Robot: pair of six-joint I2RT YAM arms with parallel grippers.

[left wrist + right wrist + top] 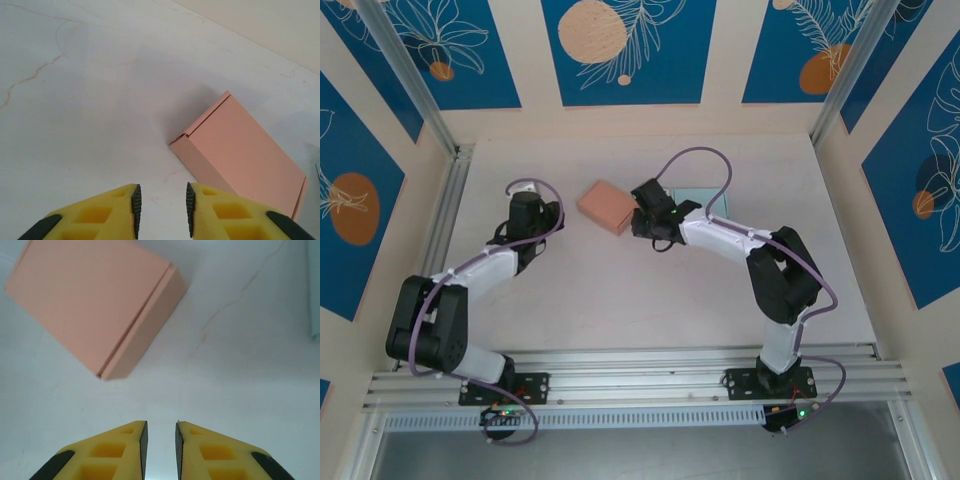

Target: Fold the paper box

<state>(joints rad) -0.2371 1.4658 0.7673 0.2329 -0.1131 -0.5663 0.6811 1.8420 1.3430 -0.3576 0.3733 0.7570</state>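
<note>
Where: paper box [610, 205] lies at upper centre of the top view, between both arms.
Left gripper [162, 202]: fingers slightly parted, empty.
Right gripper [160, 442]: narrow gap, empty.
Fold: looks closed; front seam possibly untucked.
Advice: brace one side, press the seam gently.

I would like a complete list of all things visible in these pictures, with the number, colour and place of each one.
box: 1, pink, closed, on the table between the two grippers, held by neither
flat piece: 1, pale green, on the table beyond the right arm, partly hidden; what it is cannot be told
table: 1, whitish, under everything
wall panels: several, blue with orange circles, around the table
left gripper: 1, yellow fingers with black pads, slightly open, empty, left of the box
right gripper: 1, same colours, slightly open, empty, right of the box
</note>
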